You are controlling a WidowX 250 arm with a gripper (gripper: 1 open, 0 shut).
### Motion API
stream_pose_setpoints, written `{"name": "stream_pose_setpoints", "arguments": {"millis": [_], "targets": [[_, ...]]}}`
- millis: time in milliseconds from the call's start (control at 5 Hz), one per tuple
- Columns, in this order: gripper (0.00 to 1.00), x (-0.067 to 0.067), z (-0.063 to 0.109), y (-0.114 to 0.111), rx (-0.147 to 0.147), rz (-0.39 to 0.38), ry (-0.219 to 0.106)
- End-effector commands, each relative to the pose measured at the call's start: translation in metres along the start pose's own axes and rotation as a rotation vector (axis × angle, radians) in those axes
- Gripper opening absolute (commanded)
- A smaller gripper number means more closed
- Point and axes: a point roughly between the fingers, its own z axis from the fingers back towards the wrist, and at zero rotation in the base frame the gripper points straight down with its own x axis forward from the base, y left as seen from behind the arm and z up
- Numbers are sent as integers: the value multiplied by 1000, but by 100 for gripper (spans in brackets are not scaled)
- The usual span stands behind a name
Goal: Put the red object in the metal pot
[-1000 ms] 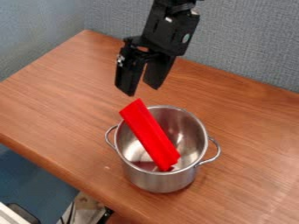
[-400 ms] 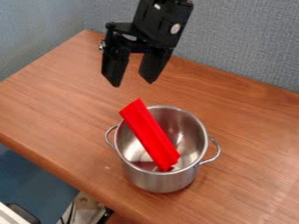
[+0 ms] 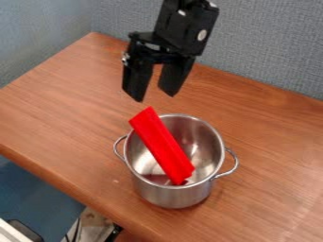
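Leaning in the pot [image 3: 177, 163], the bar [image 3: 163, 145] has its low end down inside and its top end poking over the far-left rim. Gripper [image 3: 147, 93] hangs above and apart from it, fingers [image 3: 132, 83] spread wide, holding nothing. Placement looks done. Best finish: lift straight up clear of the bar's raised end, no sideways sweep, lest the pot tip on the desk [image 3: 63, 95].
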Motion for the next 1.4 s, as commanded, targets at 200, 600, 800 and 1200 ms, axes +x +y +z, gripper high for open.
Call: {"name": "stream_pose_setpoints", "arguments": {"millis": [200, 600, 800, 1200], "targets": [[100, -18, 11, -27, 4, -30, 12], [100, -21, 14, -11, -4, 48, -26], [100, -23, 15, -6, -14, 94, -40], [100, -15, 27, 0, -60, 71, 75]]}}
